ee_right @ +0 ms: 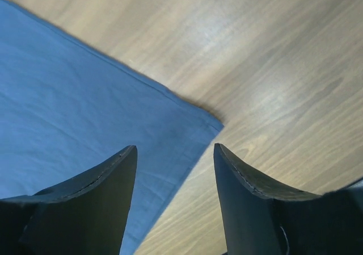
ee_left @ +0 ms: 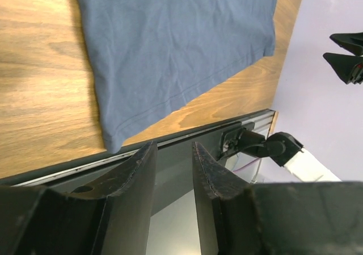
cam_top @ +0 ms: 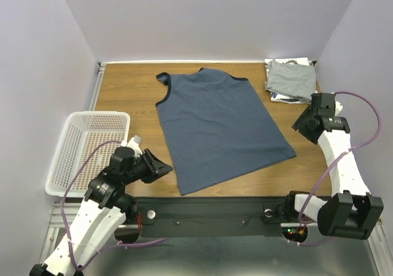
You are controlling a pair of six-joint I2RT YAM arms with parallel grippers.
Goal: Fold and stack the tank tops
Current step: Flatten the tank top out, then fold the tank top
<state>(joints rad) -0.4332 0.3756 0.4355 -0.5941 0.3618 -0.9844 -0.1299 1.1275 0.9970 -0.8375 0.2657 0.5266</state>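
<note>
A blue top (cam_top: 221,125) is seen spread flat in the middle of a wooden table (cam_top: 129,91) in the top view, its darker-trimmed neck toward the upper edge of the frame and its hem slanting toward the lower edge. In the upper right corner of the table a folded grey top (cam_top: 291,79) is laid on a white garment, of which only the edges can be seen. A white mesh basket (cam_top: 86,150) is placed at the left edge of the frame, just beside the table. The left gripper (cam_top: 161,165) is held at the lower left, near the hem's lower left corner; in the left wrist view its fingers (ee_left: 136,192) are parted with nothing between them, and the hem corner is shown above them in the frame. The right gripper (cam_top: 301,125) is held at the right, close to the hem's right corner; in the right wrist view it (ee_right: 176,170) is spread wide over that corner, and nothing is pinched. The blue top is gripped by neither gripper.
</note>
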